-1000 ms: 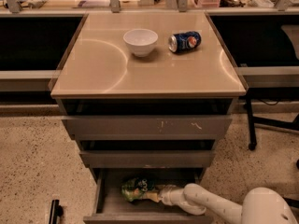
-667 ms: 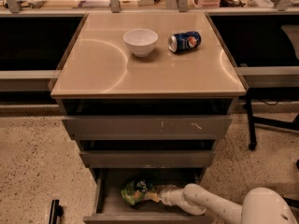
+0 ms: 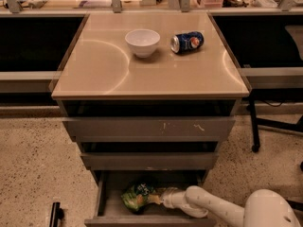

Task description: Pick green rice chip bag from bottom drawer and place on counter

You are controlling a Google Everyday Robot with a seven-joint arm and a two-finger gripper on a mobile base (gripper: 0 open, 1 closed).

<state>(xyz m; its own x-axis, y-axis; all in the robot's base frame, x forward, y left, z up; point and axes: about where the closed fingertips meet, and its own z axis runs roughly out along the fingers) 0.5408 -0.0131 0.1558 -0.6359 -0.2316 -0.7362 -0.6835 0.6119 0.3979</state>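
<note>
The green rice chip bag (image 3: 138, 195) lies crumpled inside the open bottom drawer (image 3: 108, 211), left of middle. My gripper (image 3: 158, 198) reaches into the drawer from the right on its white arm and sits against the bag's right end. The counter (image 3: 99, 67) is the glossy beige cabinet top above.
A white bowl (image 3: 142, 42) and a blue soda can (image 3: 187, 41) lying on its side sit at the back of the counter. Two shallower drawers (image 3: 149, 127) jut out above the bottom one. A chair leg with a caster (image 3: 255, 141) stands at the right. A dark object (image 3: 55, 214) lies on the floor at the left.
The bag has shifted slightly left in the drawer as my gripper pressed against its right end. The arm has barely moved.
</note>
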